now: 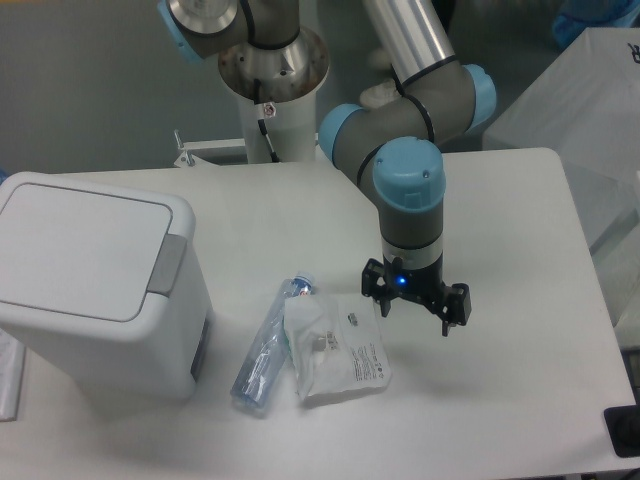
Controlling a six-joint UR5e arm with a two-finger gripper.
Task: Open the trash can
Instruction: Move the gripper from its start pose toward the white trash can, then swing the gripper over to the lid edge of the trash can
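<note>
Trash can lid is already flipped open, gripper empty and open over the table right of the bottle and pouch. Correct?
Not quite. In the camera view the trash can lid is closed flat. The rest holds: the gripper is open and empty, right of the bottle and pouch.

The UR5e arm (400, 90) reaches down from the upper centre of the frame, wrist vertical. Its gripper (416, 301) points downward right of centre, its 2 fingers (452, 308) spread apart, apparently holding nothing, a blue light glowing on its body.
</note>
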